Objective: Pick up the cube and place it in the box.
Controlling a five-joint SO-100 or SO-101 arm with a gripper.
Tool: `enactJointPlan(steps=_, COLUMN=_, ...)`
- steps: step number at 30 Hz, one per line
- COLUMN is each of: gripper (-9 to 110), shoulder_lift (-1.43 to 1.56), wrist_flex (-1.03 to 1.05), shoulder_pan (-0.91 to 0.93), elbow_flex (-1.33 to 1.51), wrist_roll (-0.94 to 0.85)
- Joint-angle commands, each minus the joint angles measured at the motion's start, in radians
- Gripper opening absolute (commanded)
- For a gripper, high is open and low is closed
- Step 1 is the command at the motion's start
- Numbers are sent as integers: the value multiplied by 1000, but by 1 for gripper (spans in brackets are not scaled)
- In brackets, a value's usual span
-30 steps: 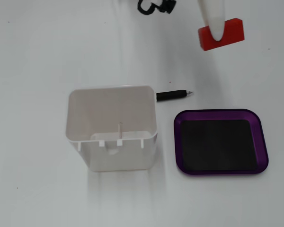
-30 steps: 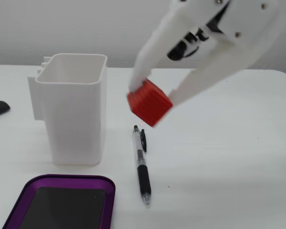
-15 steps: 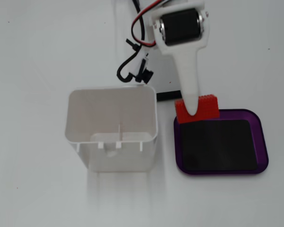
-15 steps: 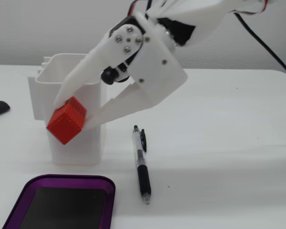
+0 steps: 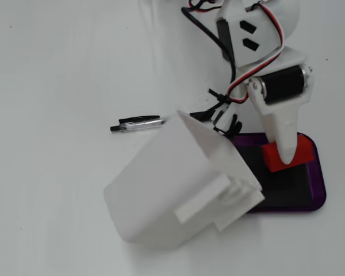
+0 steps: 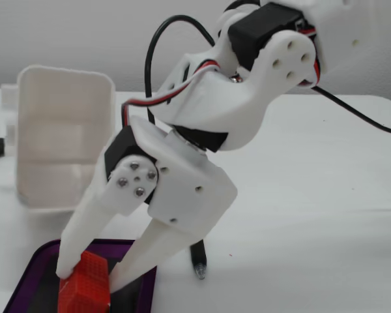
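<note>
The cube [image 6: 85,287], a small red block with finely ribbed faces, sits in the purple tray [image 5: 319,178] at about one o'clock from its centre in the fixed view from above; it looks light, rigid and grippy, best pinched across its narrow width. The gripper [image 6: 90,277] straddles it, fingers closed to its sides, though a firm clamp cannot be confirmed. The white box [image 5: 161,184] lies at nine o'clock of the tray, a pen [image 5: 137,124] beyond; no writing is legible.
</note>
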Motion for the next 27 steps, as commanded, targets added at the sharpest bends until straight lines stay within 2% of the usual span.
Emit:
enactJointPlan(steps=1, gripper=-1, shoulder_lift=31, wrist_flex=28, shoulder_pan=-5, elbow_flex=-26, wrist_roll=2)
enactJointPlan(steps=12, gripper=1, shoulder_lift=29, wrist_flex=29, shoulder_pan=3, elbow_flex=-26, wrist_roll=-9)
enactJointPlan(steps=27, gripper=19, shoulder_lift=74, wrist_flex=183, shoulder_pan=9, elbow_flex=-38, wrist_roll=2)
